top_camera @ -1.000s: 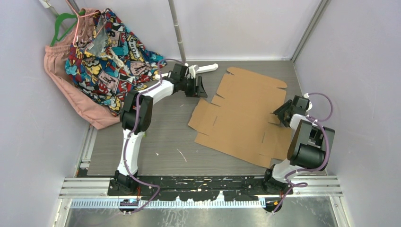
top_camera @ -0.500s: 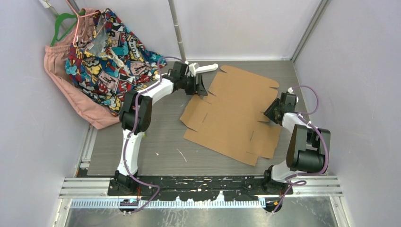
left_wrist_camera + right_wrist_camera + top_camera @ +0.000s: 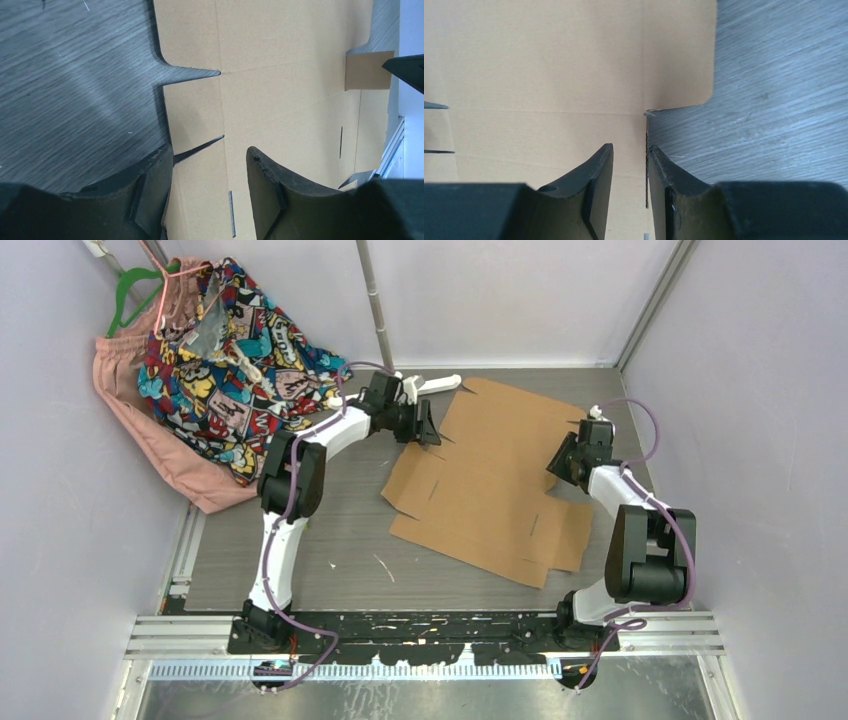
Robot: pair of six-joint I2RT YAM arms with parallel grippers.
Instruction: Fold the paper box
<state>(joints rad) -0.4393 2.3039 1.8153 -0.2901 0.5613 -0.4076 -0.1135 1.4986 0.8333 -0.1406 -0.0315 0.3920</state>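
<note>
The paper box (image 3: 490, 480) is a flat brown die-cut cardboard sheet lying unfolded on the grey table (image 3: 330, 530). My left gripper (image 3: 428, 428) hangs over the sheet's far left edge. In the left wrist view it (image 3: 210, 152) is open, its fingers straddling a side flap of the paper box (image 3: 285, 100) beside a cut slit. My right gripper (image 3: 560, 465) is at the sheet's right edge. In the right wrist view it (image 3: 630, 147) stands narrowly open, with the corrugated edge of the paper box (image 3: 549, 65) close against the right finger and a gap to the left one.
A heap of patterned clothes (image 3: 220, 350) and pink cloth (image 3: 150, 430) with a green hanger (image 3: 135, 285) fills the back left corner. A white piece (image 3: 438, 385) lies behind the left gripper. Walls close in on three sides; a metal rail (image 3: 420, 630) runs along the front.
My right gripper moved back and to the left along the sheet's right edge, its jaws narrowing. The sheet slid left and turned slightly. The left gripper barely moved.
</note>
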